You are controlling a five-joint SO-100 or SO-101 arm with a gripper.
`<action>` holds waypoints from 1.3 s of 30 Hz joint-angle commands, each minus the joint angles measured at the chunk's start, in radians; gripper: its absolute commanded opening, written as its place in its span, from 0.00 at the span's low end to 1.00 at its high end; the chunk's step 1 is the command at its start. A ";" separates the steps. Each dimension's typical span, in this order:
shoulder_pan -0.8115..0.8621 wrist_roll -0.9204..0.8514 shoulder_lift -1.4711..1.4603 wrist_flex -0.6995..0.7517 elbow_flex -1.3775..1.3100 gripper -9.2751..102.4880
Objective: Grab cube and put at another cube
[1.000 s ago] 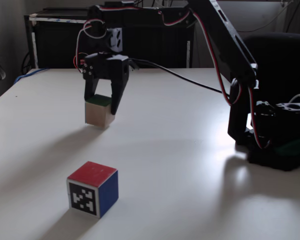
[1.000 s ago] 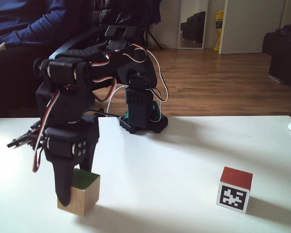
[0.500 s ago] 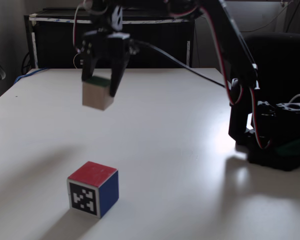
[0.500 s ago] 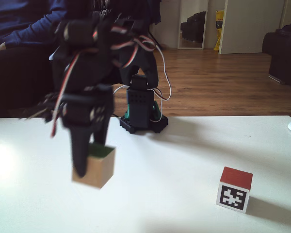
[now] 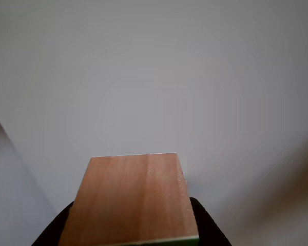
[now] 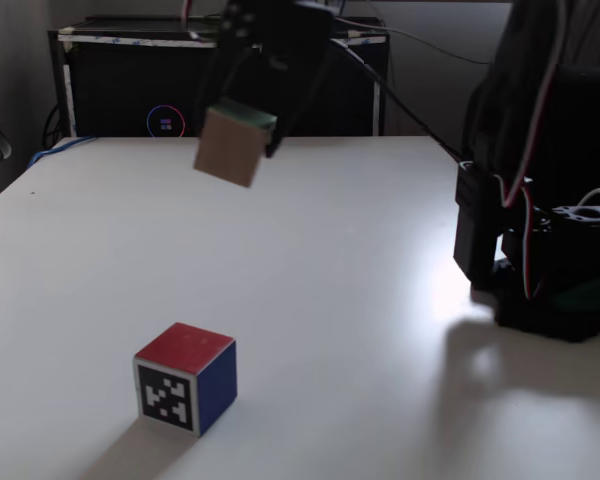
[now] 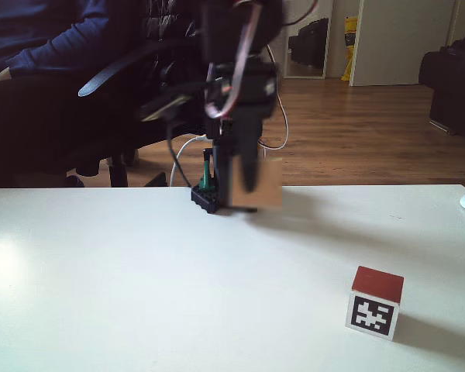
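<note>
White and bare, the desk (image 6: 330, 300) carries the red-faced cube (image 6: 185, 377), which sits flat on the surface near the front edge in one fixed view; its top is red, one side blue, and another side bears a black-and-white square marker. From the opposite fixed view the same red-faced cube (image 7: 375, 302) stands toward the right, marker facing the camera.

Well above and behind the red-faced cube, the green-faced cube (image 6: 232, 143) hangs in the air, tilted, clear of the desk, its green face turned up toward the claw (image 6: 255, 120). The claw is pinching the green-faced cube from two sides, its dark fingers running down past the green face. In the other fixed view the claw (image 7: 244, 186) and the green-faced cube (image 7: 267, 186) are motion-blurred; the wooden block shows as a pale tan patch, up and to the left of the red-faced cube and well apart from it.

The other view looks along a bare wooden face of the green-faced cube (image 5: 133, 200), with a thin green strip at its lower edge and dark claw parts on either side, white desk beyond.

Behind the desk in one fixed view stands a dark cabinet (image 6: 130, 90), and the arm's black base (image 6: 550, 290) is on the desk to the right.
</note>
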 commanded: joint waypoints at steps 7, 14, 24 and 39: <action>-0.267 0.135 0.067 0.006 0.041 0.22; -0.393 0.186 0.000 -0.018 0.018 0.21; -0.407 0.221 -0.259 -0.009 -0.216 0.21; -0.402 0.221 -0.472 -0.009 -0.394 0.21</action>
